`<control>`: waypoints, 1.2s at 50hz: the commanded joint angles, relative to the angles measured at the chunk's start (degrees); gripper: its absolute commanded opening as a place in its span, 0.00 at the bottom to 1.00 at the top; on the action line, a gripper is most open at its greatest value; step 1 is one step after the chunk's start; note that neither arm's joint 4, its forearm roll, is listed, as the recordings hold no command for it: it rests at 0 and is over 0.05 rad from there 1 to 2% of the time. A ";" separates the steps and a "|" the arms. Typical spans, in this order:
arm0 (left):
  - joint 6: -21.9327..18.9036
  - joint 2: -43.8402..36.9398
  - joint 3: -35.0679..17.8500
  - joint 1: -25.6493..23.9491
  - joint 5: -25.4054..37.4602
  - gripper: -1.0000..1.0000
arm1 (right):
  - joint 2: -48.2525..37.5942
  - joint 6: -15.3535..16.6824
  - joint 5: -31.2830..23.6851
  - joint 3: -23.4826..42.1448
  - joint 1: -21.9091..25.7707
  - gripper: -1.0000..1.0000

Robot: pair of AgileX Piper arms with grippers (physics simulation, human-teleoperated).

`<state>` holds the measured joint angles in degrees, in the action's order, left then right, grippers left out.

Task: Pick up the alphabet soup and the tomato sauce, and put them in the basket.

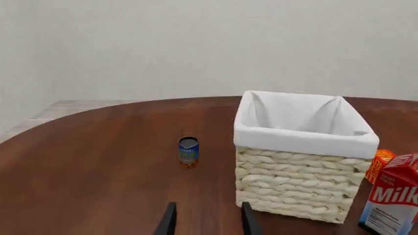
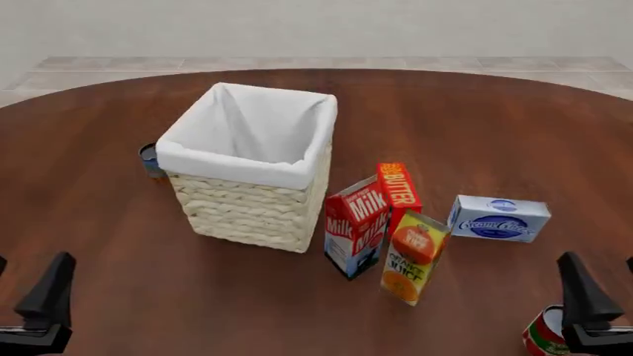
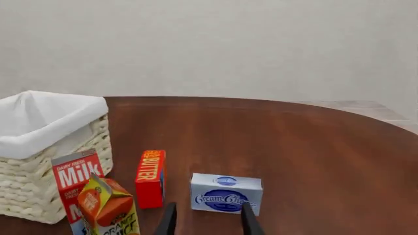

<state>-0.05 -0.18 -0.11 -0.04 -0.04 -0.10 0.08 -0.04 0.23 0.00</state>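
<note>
The alphabet soup (image 1: 188,152) is a small blue-labelled can standing on the table left of the basket (image 1: 294,181); in the front view the alphabet soup (image 2: 150,160) peeks out beside the basket (image 2: 237,165). At the near right edge stands the tomato sauce (image 2: 543,335), a red can partly hidden by my right gripper (image 2: 605,297). It does not show in the right wrist view. My left gripper (image 2: 22,293) hangs at the near left, far from the soup. Both the left gripper (image 1: 207,223) and the right gripper (image 3: 207,223) are open and hold nothing.
A milk carton (image 2: 354,236), an orange juice carton (image 2: 414,256) and a red butter box (image 2: 396,191) stand close together right of the basket. A cream cheese box (image 2: 499,218) lies further right. The round wooden table (image 2: 475,126) ends near the far floor.
</note>
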 commanded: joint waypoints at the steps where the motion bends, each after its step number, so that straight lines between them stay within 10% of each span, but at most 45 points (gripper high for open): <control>1: -0.17 -0.39 -0.19 -0.11 -0.10 1.00 | -0.12 0.03 -0.05 0.03 0.25 1.00; 28: -1.74 -7.63 -2.57 -1.38 -3.83 1.00 | -0.04 0.61 -0.31 0.15 1.00 1.00; 60: 1.37 -16.08 -22.80 -4.54 1.04 1.00 | -0.06 0.50 -0.41 0.18 1.76 1.00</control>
<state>0.06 -13.64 -16.22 -3.80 -0.99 -0.16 0.69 -0.43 0.38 1.59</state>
